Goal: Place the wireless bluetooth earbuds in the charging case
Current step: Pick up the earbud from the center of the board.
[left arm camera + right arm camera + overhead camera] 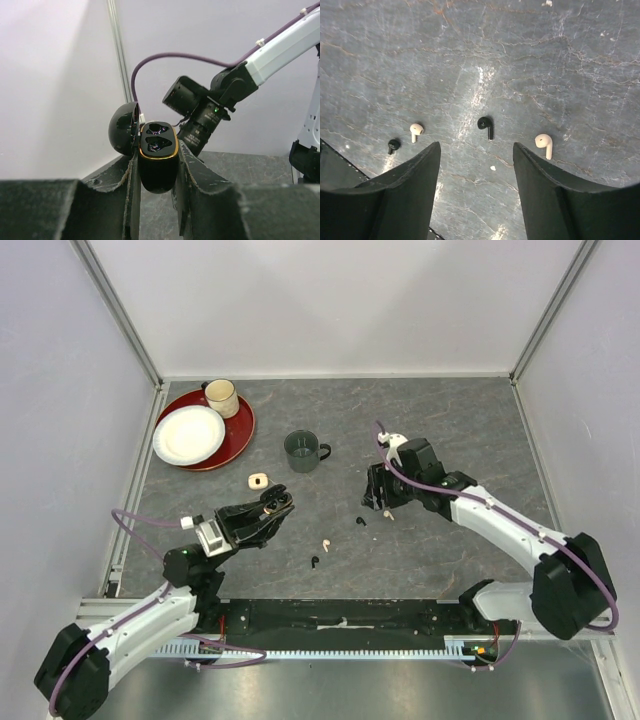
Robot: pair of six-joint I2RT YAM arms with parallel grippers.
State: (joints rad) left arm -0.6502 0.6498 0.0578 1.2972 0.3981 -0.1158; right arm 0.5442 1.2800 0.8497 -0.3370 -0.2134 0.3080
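My left gripper (265,508) is shut on a black charging case (158,160) with a gold rim. The case's lid (123,128) hangs open to the left, and both sockets show dark and hollow. Four tiny earbuds lie on the table. In the right wrist view, a black earbud (486,125) lies just ahead of my open right gripper (476,150). A white earbud (544,143) lies by the right fingertip. Another white earbud (416,130) and a black earbud (393,145) lie to the left. Nothing sits between the right fingers. The right gripper (378,502) hovers over the table's middle.
A green mug (304,450) stands behind the earbuds. A small cream object (258,480) lies to the left of the mug. At the back left, a red plate (238,435) carries a white plate (188,434) and a beige cup (221,397). Walls enclose the table.
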